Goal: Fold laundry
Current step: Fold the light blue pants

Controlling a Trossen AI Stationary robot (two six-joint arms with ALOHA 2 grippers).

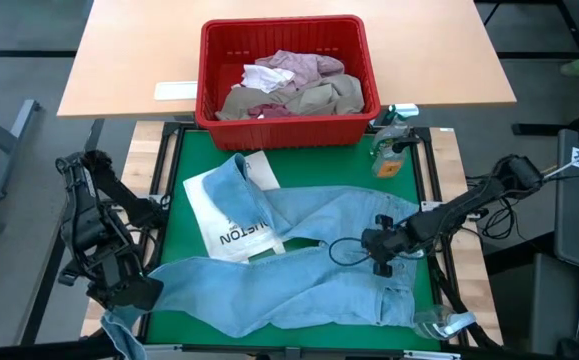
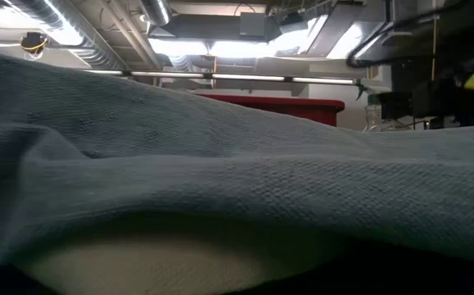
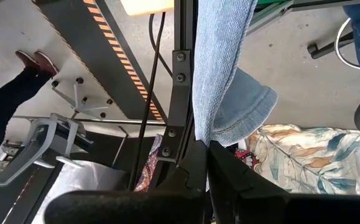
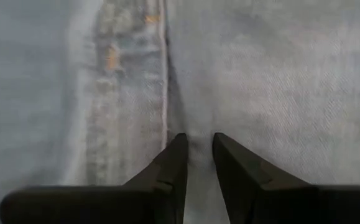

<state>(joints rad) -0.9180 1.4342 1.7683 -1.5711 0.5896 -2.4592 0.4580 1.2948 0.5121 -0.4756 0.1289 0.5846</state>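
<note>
Light blue jeans (image 1: 309, 250) lie spread on the green mat (image 1: 194, 150), waist toward the right and legs toward the left. One leg reaches up-left over a white lettered bag (image 1: 231, 228). The other leg runs off the mat's near-left corner, where my left gripper (image 1: 119, 298) is shut on it beyond the table edge. My right gripper (image 1: 381, 252) points down over the jeans' upper part beside a seam (image 4: 165, 74). Its fingers stand a narrow gap apart. Denim (image 2: 237, 180) fills the lower part of the low view. My left gripper pinches the jeans leg a little above its hem (image 3: 206, 134) between its two shut fingers. The leg rises from the table to the fingers. The hemmed end (image 3: 254, 112) folds over and hangs loose beside them, clear of the floor. My right gripper has its fingertips (image 4: 178, 146) right at the denim beside the seam; I cannot tell whether they touch it.
A red basket (image 1: 359, 60) of more garments stands on the wooden table behind the mat. A spray bottle (image 1: 394, 145) stands at the mat's far right corner. A black cable (image 1: 344, 250) loops over the jeans. Floral cloth (image 3: 304, 155) lies on the floor below.
</note>
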